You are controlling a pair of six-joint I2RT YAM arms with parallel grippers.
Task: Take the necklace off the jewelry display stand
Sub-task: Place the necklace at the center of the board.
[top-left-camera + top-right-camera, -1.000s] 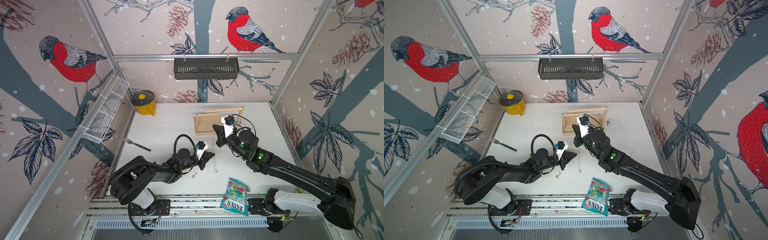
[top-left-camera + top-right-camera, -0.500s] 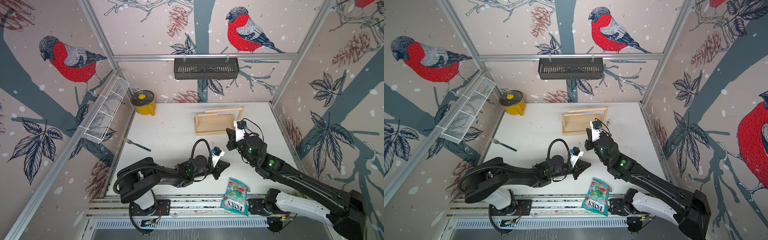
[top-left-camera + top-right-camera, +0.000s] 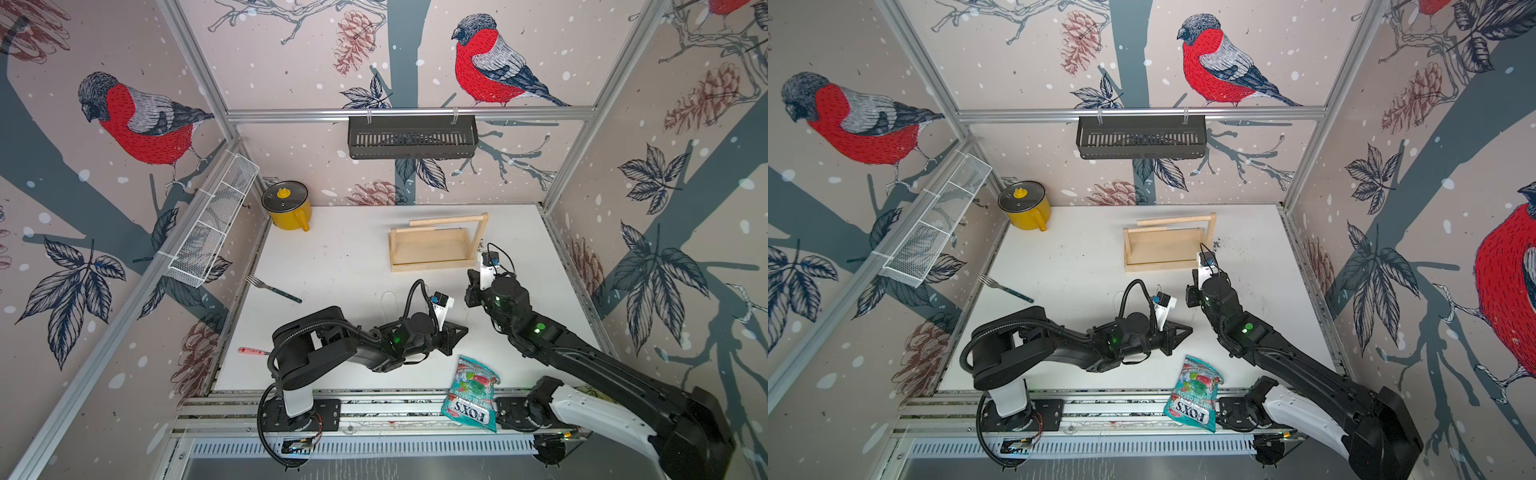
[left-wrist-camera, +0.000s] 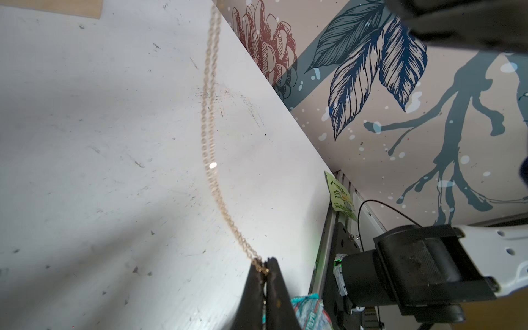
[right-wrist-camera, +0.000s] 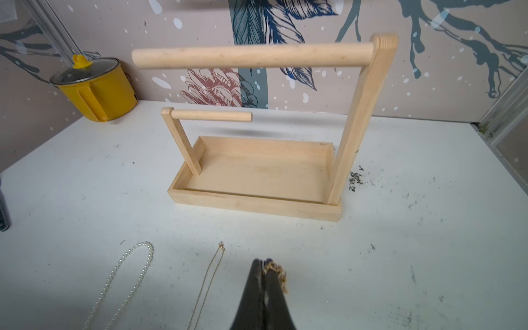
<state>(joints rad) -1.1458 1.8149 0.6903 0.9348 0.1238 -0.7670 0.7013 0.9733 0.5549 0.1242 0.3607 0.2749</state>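
On the near side of the stand (image 5: 257, 204), my left claw (image 4: 264, 270) and right claw (image 5: 263, 264) each pinch the necklace (image 4: 210, 137), already off it; I reckon only laying it down remains.

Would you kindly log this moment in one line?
jewelry display stand: bars bare | gold necklace: off stand | left claw: shut on necklace | right claw: shut on necklace

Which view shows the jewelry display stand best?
The right wrist view: the jewelry display stand fills it, tray, both posts and bare bars clear. Both top views show it small from above; the left wrist view catches only a corner.
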